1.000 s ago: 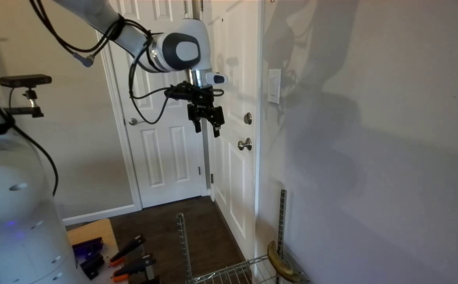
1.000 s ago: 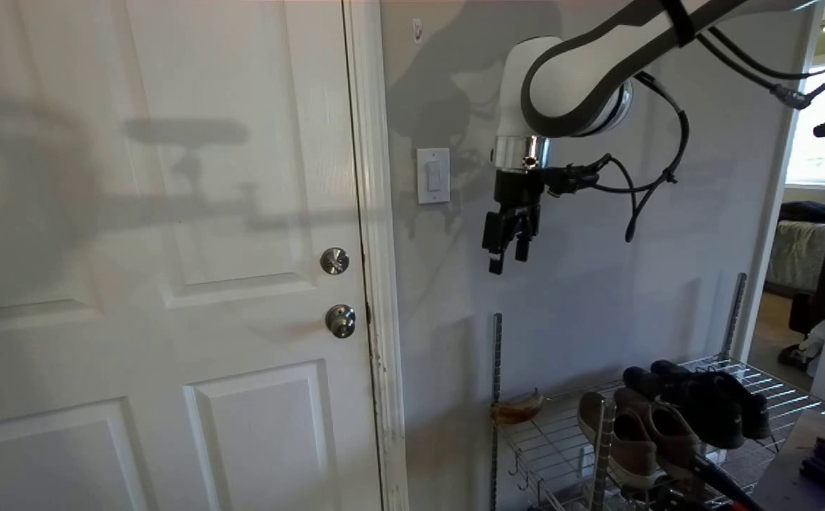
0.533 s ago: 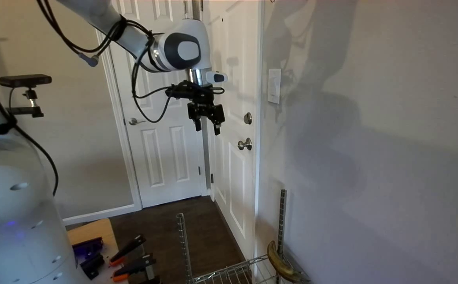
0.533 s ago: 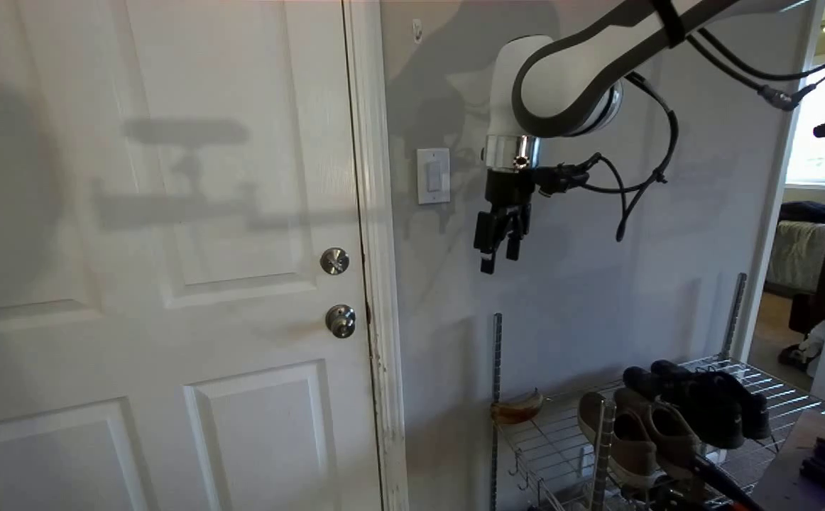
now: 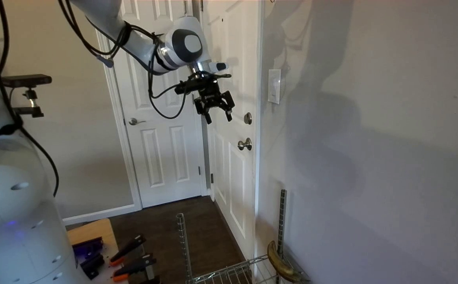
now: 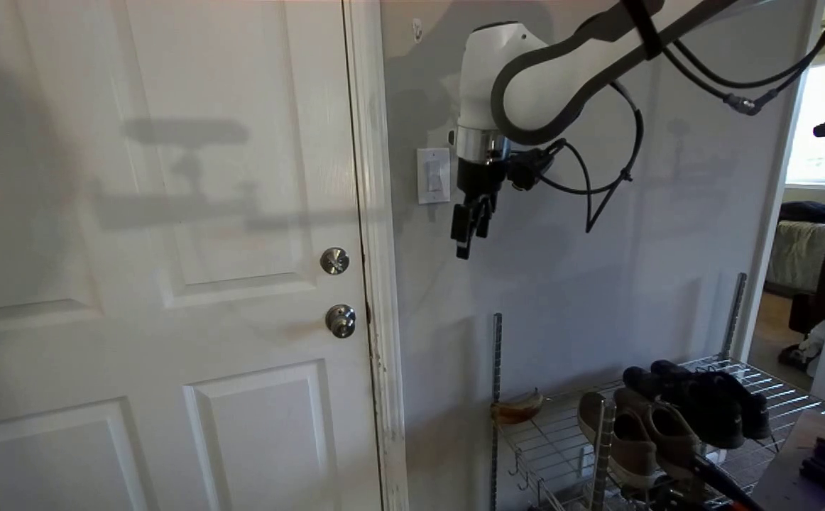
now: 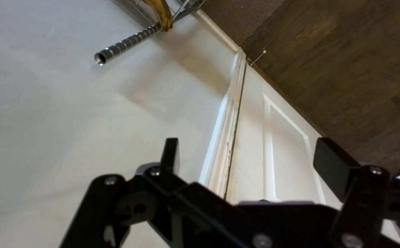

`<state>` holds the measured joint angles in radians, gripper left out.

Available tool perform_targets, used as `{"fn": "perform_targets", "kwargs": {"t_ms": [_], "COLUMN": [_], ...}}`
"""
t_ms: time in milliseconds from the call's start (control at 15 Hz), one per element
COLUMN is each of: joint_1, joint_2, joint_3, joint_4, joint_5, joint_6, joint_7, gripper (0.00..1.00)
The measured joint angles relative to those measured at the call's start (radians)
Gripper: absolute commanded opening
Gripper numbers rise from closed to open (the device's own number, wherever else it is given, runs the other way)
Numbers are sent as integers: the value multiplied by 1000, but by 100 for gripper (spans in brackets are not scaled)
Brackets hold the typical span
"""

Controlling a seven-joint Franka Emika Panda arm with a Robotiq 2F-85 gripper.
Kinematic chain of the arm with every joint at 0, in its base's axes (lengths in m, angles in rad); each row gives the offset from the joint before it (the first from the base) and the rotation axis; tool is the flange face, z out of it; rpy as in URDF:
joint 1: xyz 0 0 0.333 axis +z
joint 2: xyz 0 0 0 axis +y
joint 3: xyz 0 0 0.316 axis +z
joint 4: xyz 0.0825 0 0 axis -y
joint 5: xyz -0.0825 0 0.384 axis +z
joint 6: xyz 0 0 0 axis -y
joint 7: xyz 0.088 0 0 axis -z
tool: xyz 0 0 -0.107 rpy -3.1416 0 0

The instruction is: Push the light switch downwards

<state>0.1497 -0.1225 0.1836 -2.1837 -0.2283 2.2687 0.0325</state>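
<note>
The light switch is a small white upright plate on the grey wall beside the door frame, and it shows in both exterior views. Its paddle faces into the room. My black gripper is open, with its fingers apart and nothing between them. It points down and is slightly tilted. In an exterior view the gripper appears just right of the plate, with fingertips lower than the plate; it does not touch it. In the wrist view the open fingers frame the door edge and frame; the switch is out of view.
The white door has a deadbolt and a round knob. Below the gripper stands a wire rack with upright metal posts, a banana and shoes. A camera stands behind the arm.
My gripper has moved up and closer to the switch, leftward in an exterior view. It has tilted somewhat, and its fingers are still as far apart. The switch plate has not moved.
</note>
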Motion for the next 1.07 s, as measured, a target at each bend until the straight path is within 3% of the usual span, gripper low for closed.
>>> {"fn": "perform_targets", "kwargs": {"t_ms": [600, 1067], "joint_1": [0, -5], "joint_2": [97, 151], "joint_3": [6, -45], "joint_4": [158, 217], "joint_5": [-250, -375], "joint_6": [17, 104], "joint_7": [23, 23], "gripper": [100, 100]}}
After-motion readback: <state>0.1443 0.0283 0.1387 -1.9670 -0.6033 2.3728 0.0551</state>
